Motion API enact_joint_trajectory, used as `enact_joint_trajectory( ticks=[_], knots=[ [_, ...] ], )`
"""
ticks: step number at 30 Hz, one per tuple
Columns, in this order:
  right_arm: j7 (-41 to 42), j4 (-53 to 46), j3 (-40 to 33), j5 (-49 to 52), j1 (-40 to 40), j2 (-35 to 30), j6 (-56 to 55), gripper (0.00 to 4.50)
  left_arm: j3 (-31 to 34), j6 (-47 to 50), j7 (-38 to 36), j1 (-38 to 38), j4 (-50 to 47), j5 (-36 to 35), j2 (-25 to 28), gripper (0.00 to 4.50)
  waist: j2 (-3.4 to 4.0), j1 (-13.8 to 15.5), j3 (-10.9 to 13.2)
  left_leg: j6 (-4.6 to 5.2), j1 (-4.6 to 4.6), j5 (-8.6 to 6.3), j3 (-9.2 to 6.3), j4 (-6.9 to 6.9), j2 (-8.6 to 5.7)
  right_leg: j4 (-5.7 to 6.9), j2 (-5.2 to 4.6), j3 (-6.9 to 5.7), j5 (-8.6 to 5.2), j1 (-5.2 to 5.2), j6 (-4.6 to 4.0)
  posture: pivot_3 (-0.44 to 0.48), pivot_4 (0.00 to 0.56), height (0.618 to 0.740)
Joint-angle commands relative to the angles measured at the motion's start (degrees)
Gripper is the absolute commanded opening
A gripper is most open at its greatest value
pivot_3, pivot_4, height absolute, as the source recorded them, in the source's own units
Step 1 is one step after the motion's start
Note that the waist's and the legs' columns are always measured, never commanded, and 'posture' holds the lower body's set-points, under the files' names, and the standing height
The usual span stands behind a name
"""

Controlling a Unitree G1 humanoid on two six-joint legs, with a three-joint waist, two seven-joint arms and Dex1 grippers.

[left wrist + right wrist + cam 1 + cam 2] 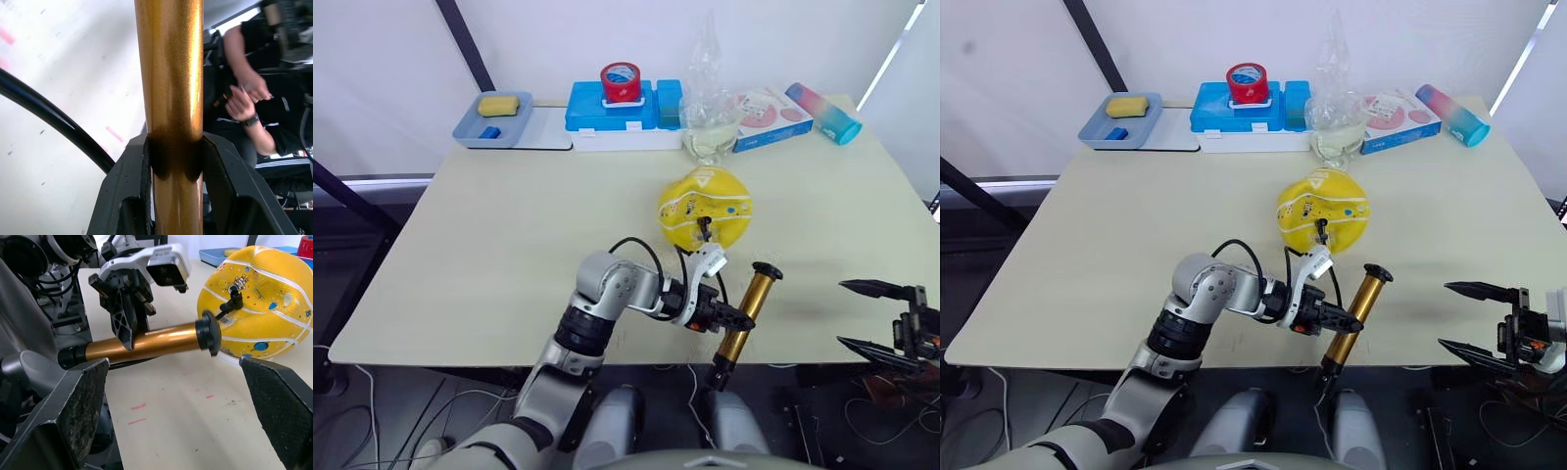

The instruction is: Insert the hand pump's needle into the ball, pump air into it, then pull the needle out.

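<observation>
Near the front edge of the table (pixel 489 255), seen from the head camera, the left gripper (pixel 736 317) is clamped around the middle of the hand pump (pixel 744 311), a copper-orange tube lying tilted over the table's near edge. Just beyond it sits the ball (pixel 705 208), yellow and round, with the pump's black hose (pixel 683 262) curling up to the needle (pixel 705 231) at the ball's near side. Off to the right, the right gripper (pixel 867 315) hangs with its fingers spread wide, holding nothing.

Up close from the left wrist, both black fingers (pixel 128 181) press against the tube on either side.

From the right wrist, the pump lies level, its black cap beside the ball.
</observation>
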Motion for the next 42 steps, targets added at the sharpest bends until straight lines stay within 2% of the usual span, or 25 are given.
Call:
enact_joint_trajectory(
  ticks=[1, 6, 10, 15, 20, 27, 35, 42],
  knots=[
    [0.3, -2.1, -1.1, 1.5, -0.8, 0.3, 0.6, 4.50, -1.4, -4.3, -3.9, -0.3, -4.9, -2.1, 2.1, 1.00, 0.00, -0.1, 0.0, 0.00, 0.00, 0.00, 0.01, 0.00, 0.00, 0.00, 0.00, 0.01, 0.00, 0.00, 0.00, 0.000, 0.150, 0.739],
    [0.3, -3.4, -1.3, 1.0, -1.5, 1.5, 1.8, 4.50, -4.9, -13.7, -9.7, 1.5, -7.2, -0.9, 6.9, 1.00, 0.02, 0.1, 0.0, -0.01, 0.00, 0.00, 0.01, 0.00, 0.01, 0.00, 0.00, 0.03, 0.01, 0.00, -0.02, 0.000, 0.150, 0.739],
    [-0.7, -4.9, -1.5, 1.2, -2.6, 2.4, 3.5, 4.50, -9.4, -27.6, -15.6, 4.1, -8.4, 4.1, 12.1, 1.00, 0.02, 0.0, 0.0, 0.00, 0.03, 0.00, 0.10, 0.00, 0.01, 0.00, -0.02, 0.11, 0.01, -0.01, -0.03, 0.000, 0.150, 0.739],
    [-2.5, -6.6, -1.0, 0.6, -2.8, 3.0, 6.0, 4.50, -14.3, -47.9, -22.7, 7.2, -4.2, 13.3, 16.6, 1.00, 0.03, 0.2, 0.0, 0.01, 0.04, 0.00, 0.14, 0.00, 0.05, 0.00, -0.01, 0.13, -0.08, -0.01, -0.31, 0.000, 0.150, 0.739],
    [-6.0, -10.5, -0.5, 1.3, -3.4, 4.6, 9.3, 4.50, -13.5, -66.5, -26.9, 10.1, 1.9, 18.3, 15.4, 1.00, 0.03, 0.2, 0.0, 0.03, 0.01, -0.01, 0.17, 0.00, 0.04, -0.03, -0.08, 0.17, -0.07, -0.03, -0.32, 0.000, 0.150, 0.739],
    [-10.9, -16.7, 0.7, 1.8, -3.7, 8.4, 12.8, 4.50, -11.6, -82.5, -32.3, 11.3, 10.4, 20.0, 12.8, 1.00, 0.03, 0.2, 0.0, 0.03, 0.00, -0.01, 0.15, 0.00, 0.04, -0.03, -0.06, 0.14, 0.00, -0.04, -0.21, 0.000, 0.150, 0.739],
    [-19.7, -25.3, 3.1, 2.9, -3.8, 12.4, 17.6, 4.50, -8.7, -95.0, -38.1, 10.6, 22.1, 20.1, 8.5, 1.00, 0.04, 0.2, 0.0, 0.04, -0.01, -0.01, 0.11, 0.01, 0.05, -0.02, -0.03, 0.09, 0.07, -0.04, -0.10, 0.000, 0.150, 0.739],
    [-21.4, -30.5, 4.2, 3.0, -3.2, 11.5, 20.2, 4.50, -6.6, -102.5, -41.4, 8.9, 29.3, 20.3, 5.3, 1.00, 0.03, 0.2, 0.0, 0.05, -0.03, -0.01, 0.07, 0.01, 0.03, -0.03, -0.02, 0.04, 0.07, -0.04, -0.08, 0.000, 0.150, 0.739]
  ],
)
